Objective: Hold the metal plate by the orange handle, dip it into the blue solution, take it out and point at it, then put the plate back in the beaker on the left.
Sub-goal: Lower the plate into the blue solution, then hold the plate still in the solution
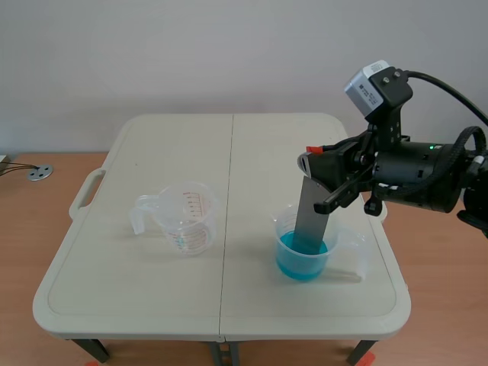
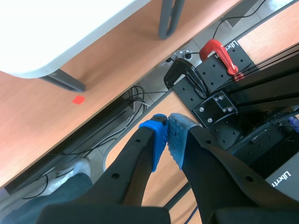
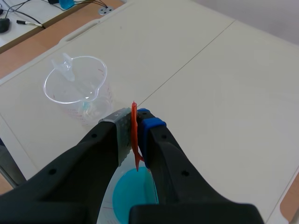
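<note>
Metal plate (image 1: 311, 213): lower end dipped in blue solution (image 1: 302, 258), beaker near the table's (image 1: 152, 305) front-right edge.
Right gripper (image 3: 136, 125): clenched on orange handle (image 1: 315, 149).
Left gripper (image 2: 167, 135): pressed together, empty, off the table.
Apparently done: grasp, dip.
Outstanding: withdraw, point, return to empty beaker (image 1: 187, 219), left of centre.

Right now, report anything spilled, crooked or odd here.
Nothing stands out. The plate leans in the blue liquid only because the right gripper holds it; no spill shows, and the empty beaker stands upright.
</note>
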